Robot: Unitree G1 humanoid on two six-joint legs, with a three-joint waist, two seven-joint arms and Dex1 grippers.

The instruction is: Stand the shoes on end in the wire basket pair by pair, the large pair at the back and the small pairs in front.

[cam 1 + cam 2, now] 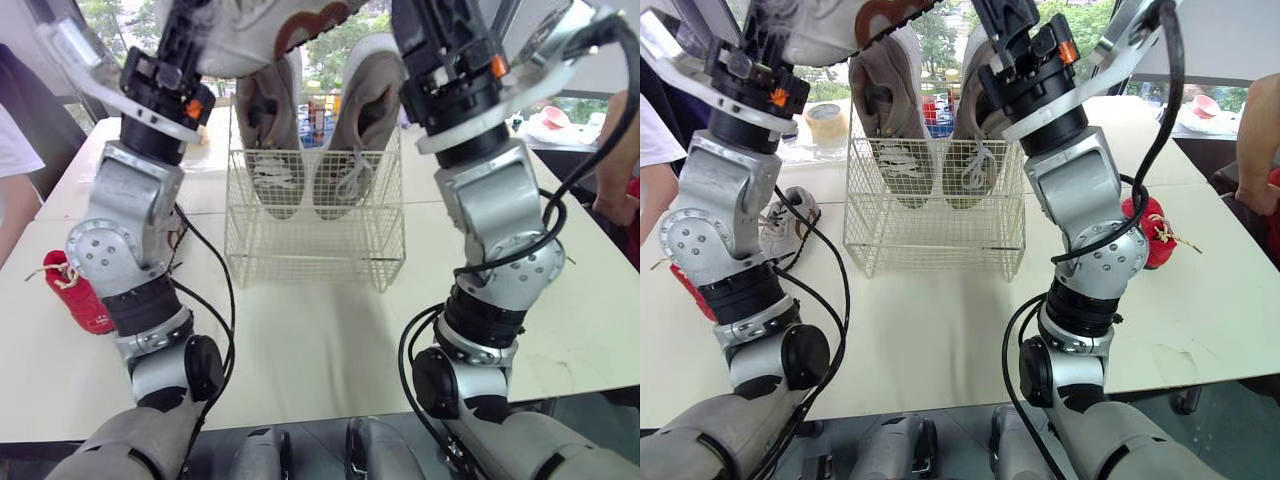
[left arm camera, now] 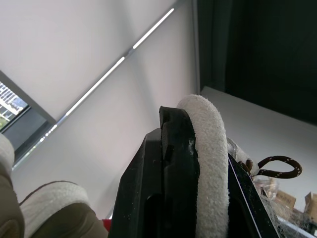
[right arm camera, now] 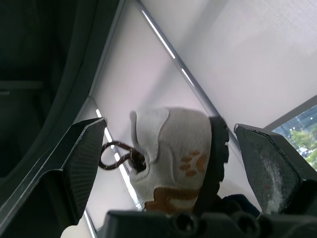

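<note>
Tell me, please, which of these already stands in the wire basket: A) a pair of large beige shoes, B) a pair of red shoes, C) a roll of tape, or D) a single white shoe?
A: the large beige shoes stand on end side by side at the back of the wire basket, while a red shoe lies outside it on the table.

A roll of tan tape (image 1: 826, 121) lies far back on the white table (image 1: 940, 320). A pink dish (image 1: 1206, 104) sits off right, and a person's bare forearm (image 1: 1253, 150) rests nearby.
</note>
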